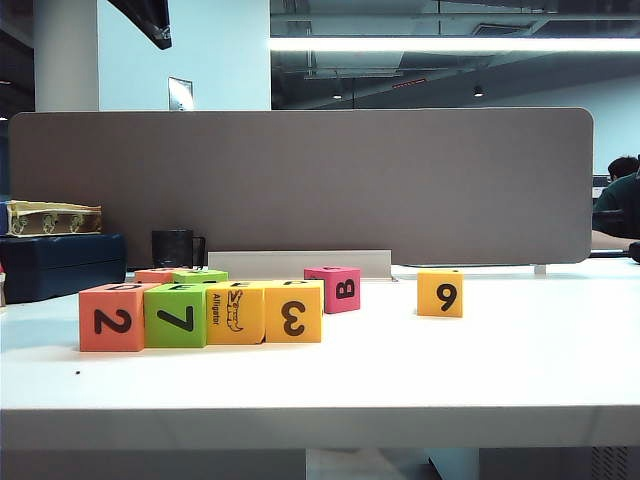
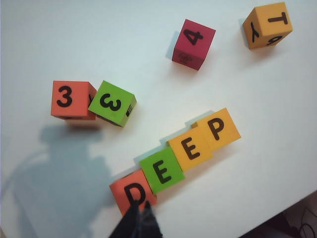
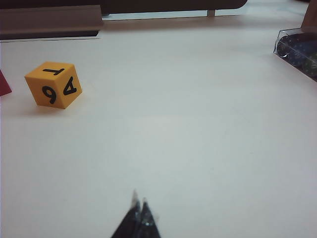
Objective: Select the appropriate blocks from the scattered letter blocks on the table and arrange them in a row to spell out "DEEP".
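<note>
From outside, the four matte cubes [image 1: 200, 313] sit in a touching row near the tabletop's [image 1: 480, 370] front edge; the left wrist shows DEEP spelled, the closed, empty left gripper [image 2: 140, 210] high above the table, well clear of the D; the right gripper [image 3: 139, 203], closed, hangs over bare tabletop.

DEEP row set along the table's front left

We see four cubes touching in a straight row on the white table [image 1: 520, 360]: salmon-orange block [image 1: 118, 316] showing 2 in front and D on top, lime-green block [image 1: 176, 315] with 7 and E, yellow-orange alligator block [image 1: 235, 313] with E, yellow-orange block [image 1: 293, 311] with 3 and P. At one o'clock from the row sits the pink-red B cube [image 1: 334, 288]; at three o'clock, well apart, the yellow-orange 9 cube [image 1: 440, 293]
</note>
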Robot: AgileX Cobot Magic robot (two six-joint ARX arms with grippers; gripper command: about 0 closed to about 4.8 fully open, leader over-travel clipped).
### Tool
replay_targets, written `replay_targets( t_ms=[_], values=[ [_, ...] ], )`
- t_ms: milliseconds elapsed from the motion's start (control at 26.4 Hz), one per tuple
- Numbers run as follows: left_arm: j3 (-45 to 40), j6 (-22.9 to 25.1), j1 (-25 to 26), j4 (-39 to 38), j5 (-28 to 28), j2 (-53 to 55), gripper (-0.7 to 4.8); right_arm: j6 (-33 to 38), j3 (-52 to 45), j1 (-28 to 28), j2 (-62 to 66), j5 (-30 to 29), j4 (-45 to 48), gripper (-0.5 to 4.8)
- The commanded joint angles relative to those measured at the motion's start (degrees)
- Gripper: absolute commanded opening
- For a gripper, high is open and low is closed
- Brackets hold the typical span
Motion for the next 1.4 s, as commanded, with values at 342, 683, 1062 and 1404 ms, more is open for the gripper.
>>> replay_targets(
  t_ms=[342, 683, 1062, 1404],
  values=[
    [-19.5, 5.0, 3.7, 31.4, -9.5, -16.6, -0.05, -0.1, -0.3, 0.1, -0.7, -0.1, 0.1, -0.05],
    [-49.6, 4.7, 12.6, 43.2, -9.0, -36.5, -0.05, -0.1, -0.3, 0.1, -0.7, -0.1, 0.1, -0.05],
    [-80.0, 4.0, 18.4, 50.5, -8.9, -62.6, -0.05, -0.1, -0.3, 0.1, -0.7, -0.2, 0.1, -0.05],
    [-101.9, 1.0, 20.1, 50.7, -9.0, -86.6, -0.05, -0.1, -0.3, 0.1, -0.7, -0.1, 0.1, -0.05]
  ],
)
